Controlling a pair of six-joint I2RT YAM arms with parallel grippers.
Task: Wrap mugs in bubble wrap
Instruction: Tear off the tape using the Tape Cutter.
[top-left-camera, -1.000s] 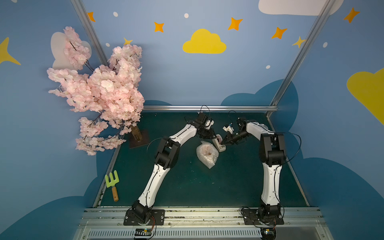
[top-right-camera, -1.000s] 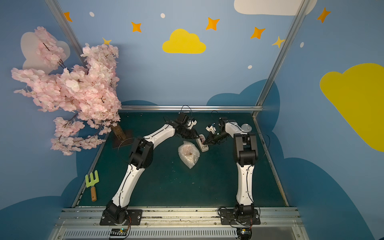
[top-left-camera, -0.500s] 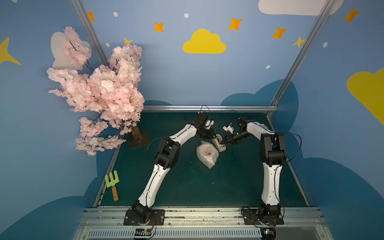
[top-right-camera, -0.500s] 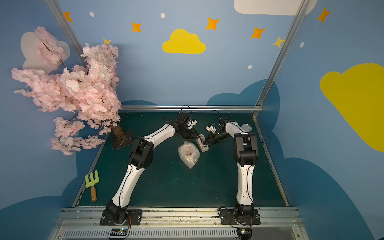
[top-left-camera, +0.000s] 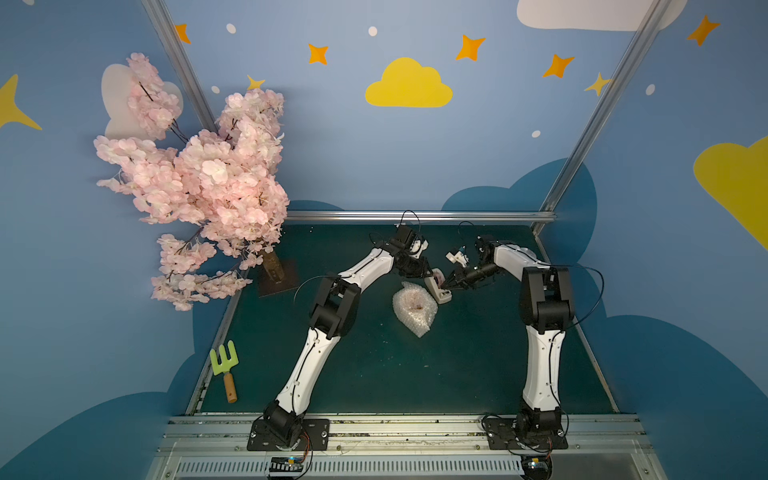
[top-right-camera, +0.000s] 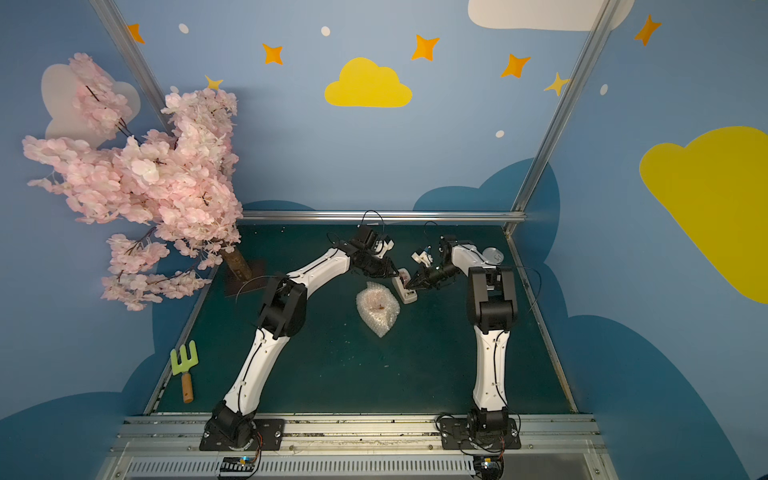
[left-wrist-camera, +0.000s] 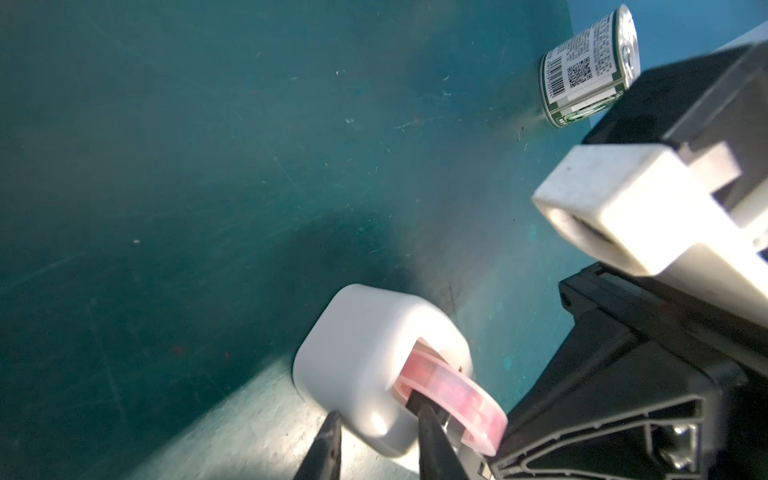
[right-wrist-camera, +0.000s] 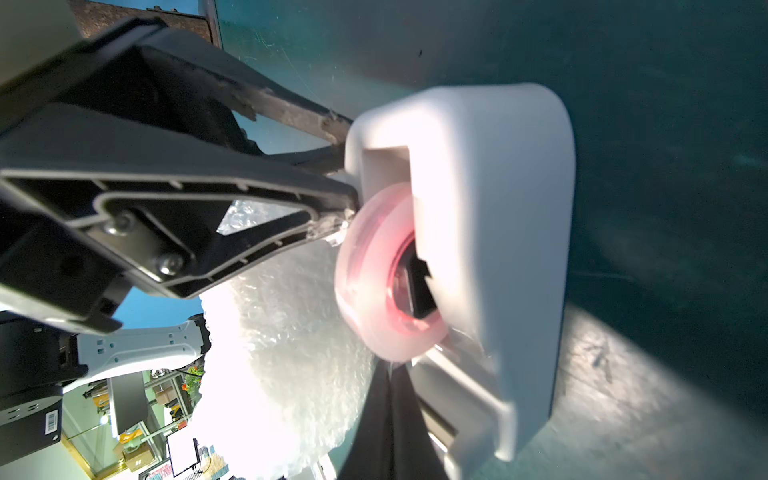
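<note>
On the green table (top-left-camera: 374, 374) the wrapping itself looks done. The bubble wrap (top-left-camera: 414, 308) is bunched into a closed bundle just beside both grippers, on the side toward your arm bases, and it touches neither. The mug (top-right-camera: 380, 306) is inside it and shows in both top views only as a reddish-brown blot through the top. What is left, as I judge it, is taping the bundle shut, and you are at that step now. The white tape dispenser (top-left-camera: 439, 291) sits between your two grippers, close to the bundle. Your left gripper (left-wrist-camera: 376, 419) is clamped on it: in the left wrist view one finger lies outside the dispenser's wall and the other inside, against the pink tape roll (right-wrist-camera: 374, 270). Your right gripper (right-wrist-camera: 388, 376) has its jaws together right at the roll, facing the left gripper. You cannot tell from these views whether a tape end is pinched between them, since no free strip shows. A can (left-wrist-camera: 590, 62) stands well beyond the right gripper, out of the work. Against the pictures from a second ago nothing has visibly moved: both arms, the dispenser and the bundle sit where they sat, and no tape has been drawn toward the wrap.
</note>
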